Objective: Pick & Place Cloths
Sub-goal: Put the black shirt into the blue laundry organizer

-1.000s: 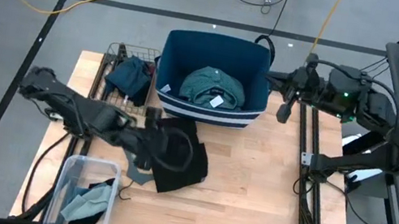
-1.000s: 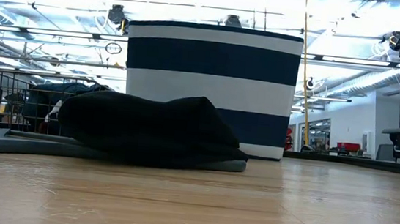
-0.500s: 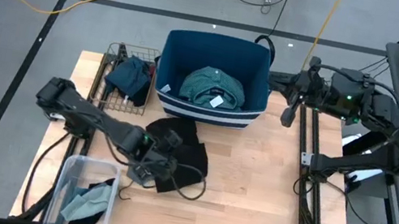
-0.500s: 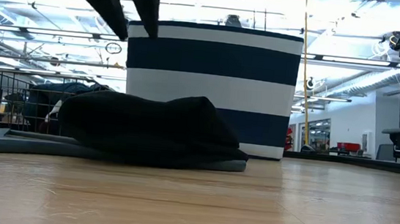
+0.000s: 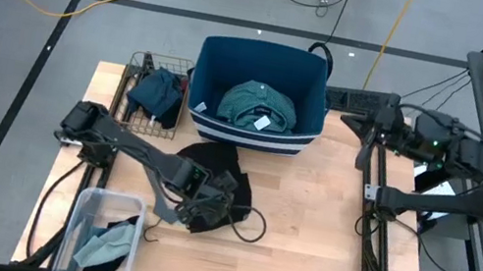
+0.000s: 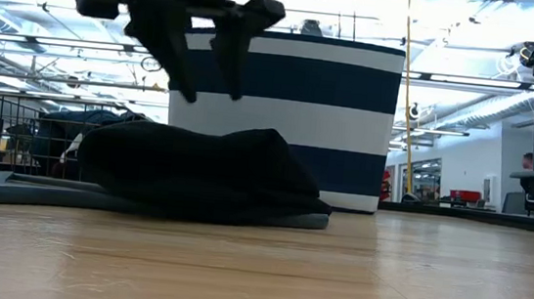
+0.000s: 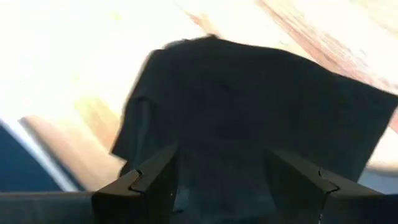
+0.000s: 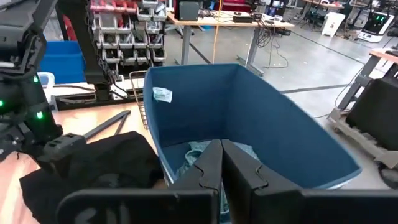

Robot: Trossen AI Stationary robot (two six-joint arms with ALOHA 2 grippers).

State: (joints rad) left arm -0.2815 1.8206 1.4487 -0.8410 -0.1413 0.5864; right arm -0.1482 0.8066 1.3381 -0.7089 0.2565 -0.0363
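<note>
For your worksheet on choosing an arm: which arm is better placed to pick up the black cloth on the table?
Left. The left gripper hangs open just above the black cloth, fingers pointing down at it. The right gripper waits shut high over the table's back right corner, beside the blue bin.

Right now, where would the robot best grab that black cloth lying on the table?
Probably at the raised hump of the black cloth, from straight above: the folds bunch high there, while its edges lie flat on the table. The left gripper hangs open just over it.
</note>
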